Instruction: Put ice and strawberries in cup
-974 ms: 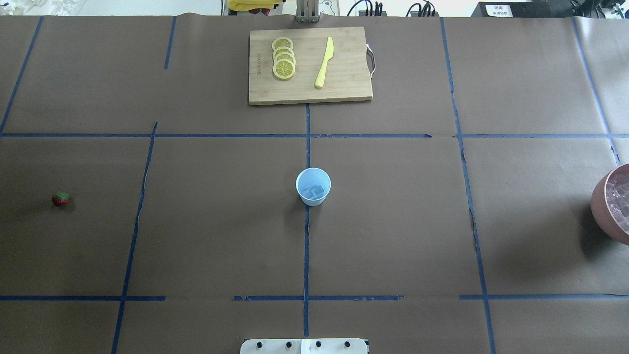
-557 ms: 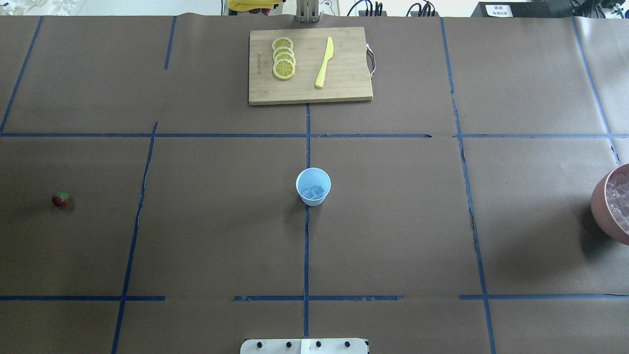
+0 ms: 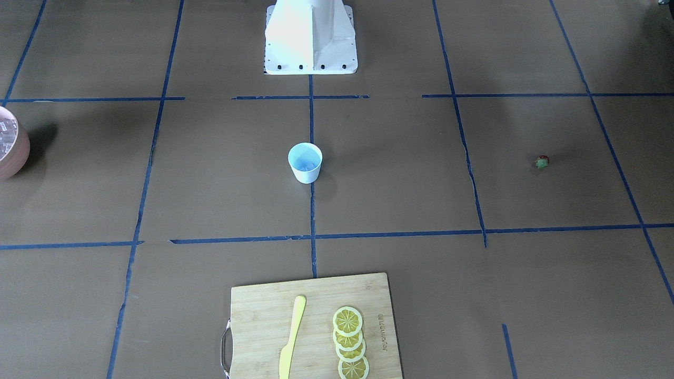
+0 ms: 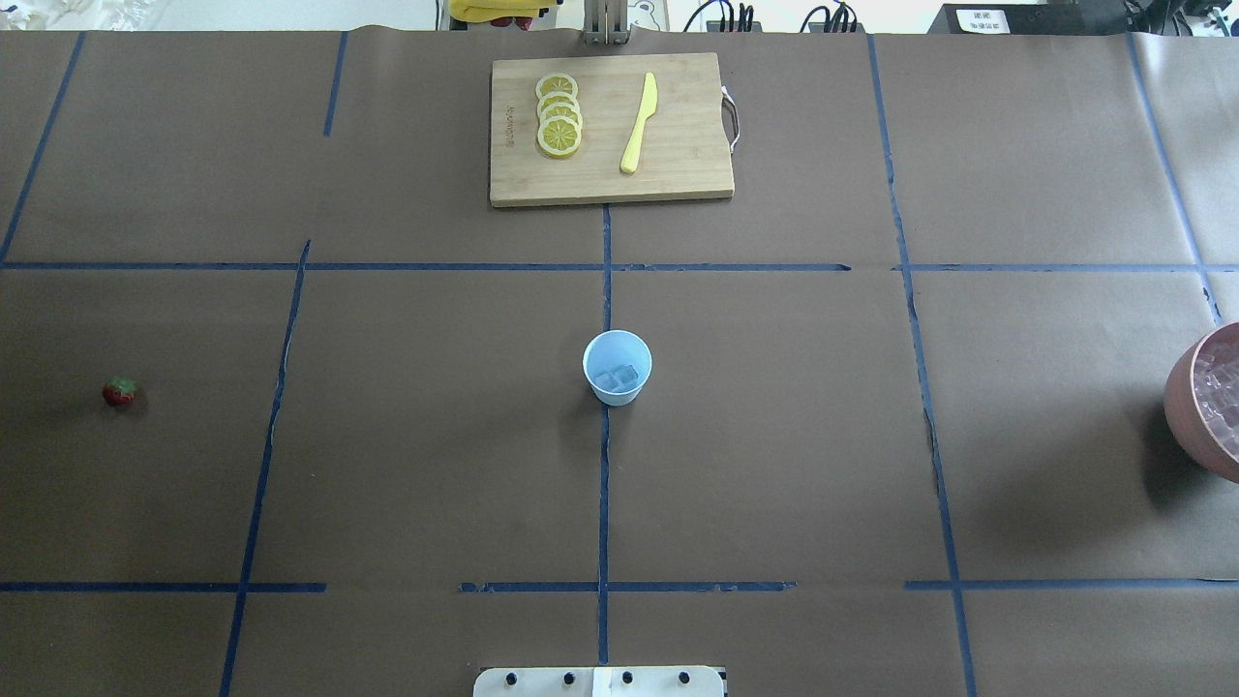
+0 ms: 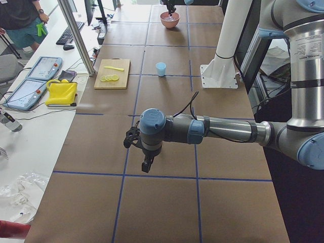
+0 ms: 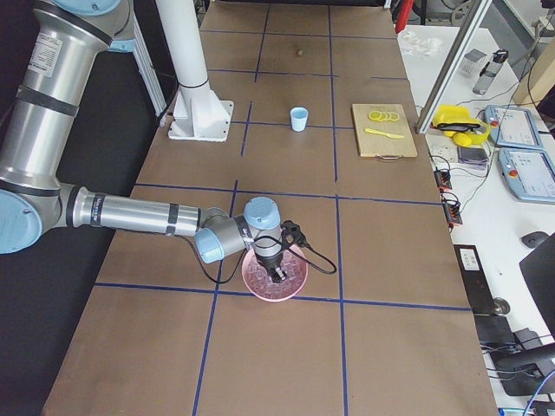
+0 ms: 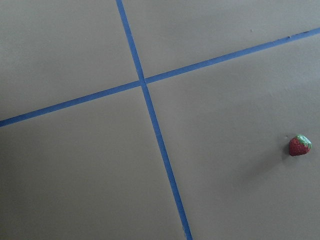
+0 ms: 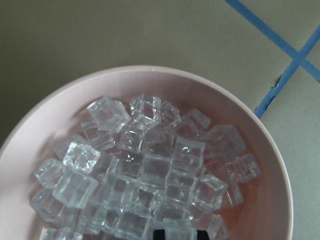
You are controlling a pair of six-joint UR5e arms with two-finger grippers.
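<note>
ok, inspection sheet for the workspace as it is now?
Surface: brown paper-covered table, blue tape grid.
Job's things: small white cup upright at centre, clear ice cubes inside; tiny red strawberry on the table, robot's far left; terracotta-pink round bowl, robot's far right, holds the ice pile.
Clutter: wooden cutting board with yellow lemon slices, yellow plastic knife.
Grippers: left gripper above bare table; right gripper over the bowl; open or shut, cannot tell.
Cables: black cable loop at each wrist.
Surroundings: person, teach pendants on side bench.
</note>
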